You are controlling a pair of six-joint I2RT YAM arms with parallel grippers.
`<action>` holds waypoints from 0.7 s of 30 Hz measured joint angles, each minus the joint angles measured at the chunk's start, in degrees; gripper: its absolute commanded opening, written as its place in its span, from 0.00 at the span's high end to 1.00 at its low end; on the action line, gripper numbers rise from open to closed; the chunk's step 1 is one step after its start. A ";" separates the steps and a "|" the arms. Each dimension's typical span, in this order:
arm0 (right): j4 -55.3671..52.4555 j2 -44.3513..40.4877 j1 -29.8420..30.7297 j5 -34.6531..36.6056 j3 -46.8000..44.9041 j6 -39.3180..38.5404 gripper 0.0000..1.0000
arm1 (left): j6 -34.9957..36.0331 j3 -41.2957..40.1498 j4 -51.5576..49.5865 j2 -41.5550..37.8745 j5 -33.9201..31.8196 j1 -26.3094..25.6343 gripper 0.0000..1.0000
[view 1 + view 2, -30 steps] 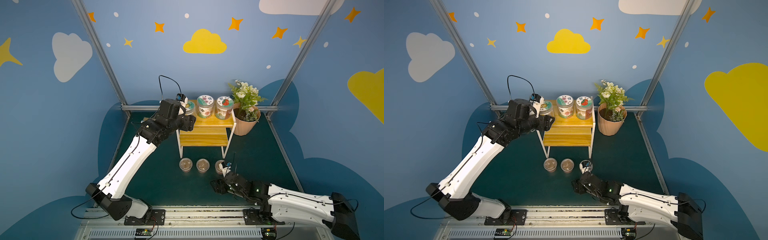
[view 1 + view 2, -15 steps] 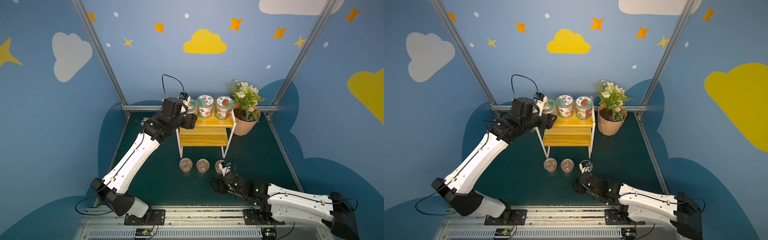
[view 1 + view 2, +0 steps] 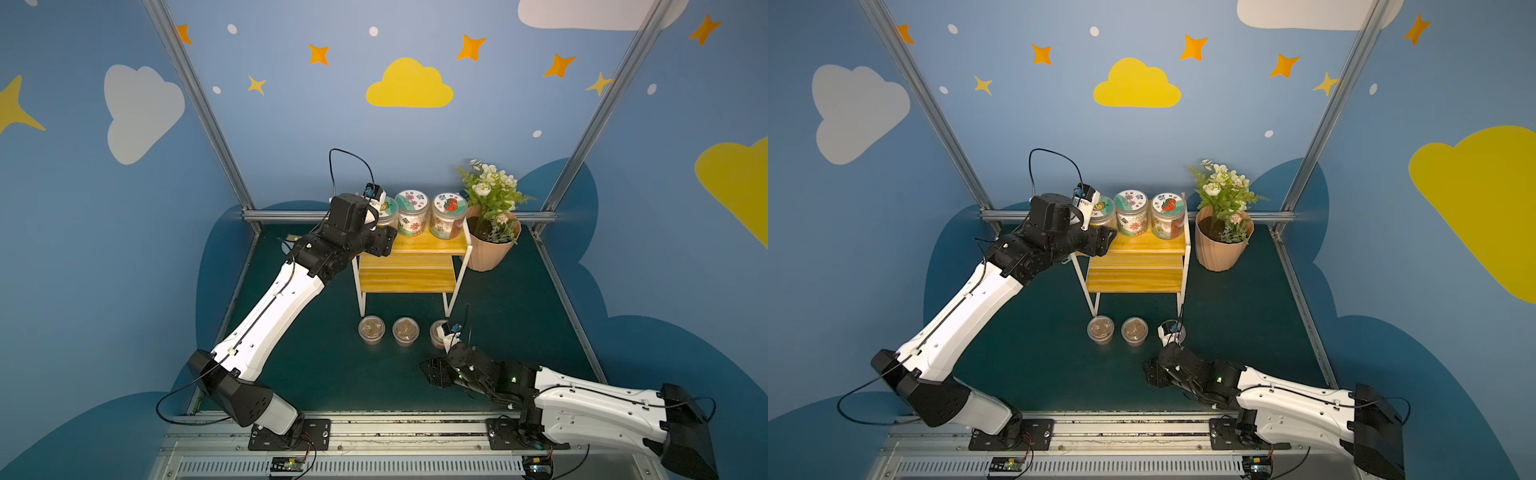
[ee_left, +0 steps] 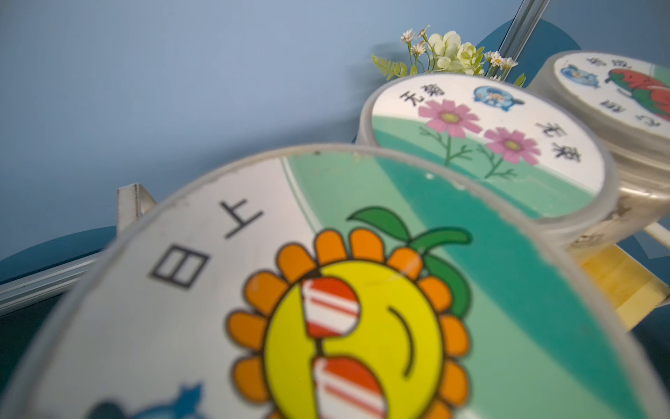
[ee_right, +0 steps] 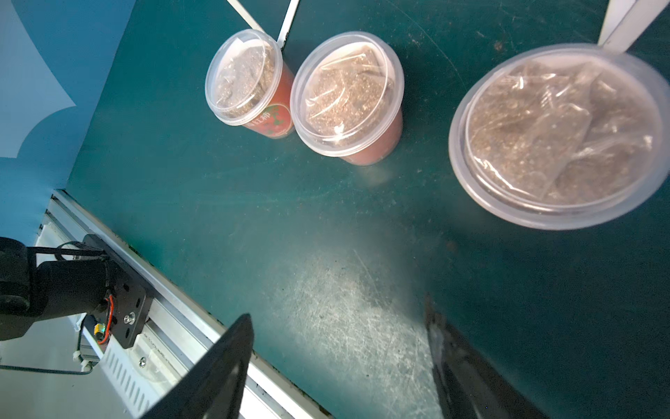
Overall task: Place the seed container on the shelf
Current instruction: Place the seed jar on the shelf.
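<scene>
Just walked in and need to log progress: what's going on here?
The left gripper is closed on the sunflower-lid seed jar at the left end of the top board of the shelf, beside the pink-flower jar and the strawberry jar. Whether it rests on the board yet I cannot tell. The right gripper hangs open and empty over the green mat, near three lidded cups in front of the shelf.

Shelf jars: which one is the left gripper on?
The sunflower-lid jar, at the end of the top tier of the shelf, with the left gripper closed around it. The pink-flower jar beside it has been nudged slightly; the strawberry jar stands untouched.
</scene>
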 measured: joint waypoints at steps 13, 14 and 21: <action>-2.10 -0.52 0.00 0.04 0.04 0.02 0.23 | 1.42 0.33 0.90 0.90 0.02 0.00 0.14; -2.21 -0.52 0.00 0.04 0.04 0.02 0.23 | 1.49 0.33 0.96 0.92 0.02 0.00 0.12; -2.25 -0.83 0.00 0.07 0.04 0.04 0.23 | 1.57 0.44 1.46 1.07 0.00 0.00 0.00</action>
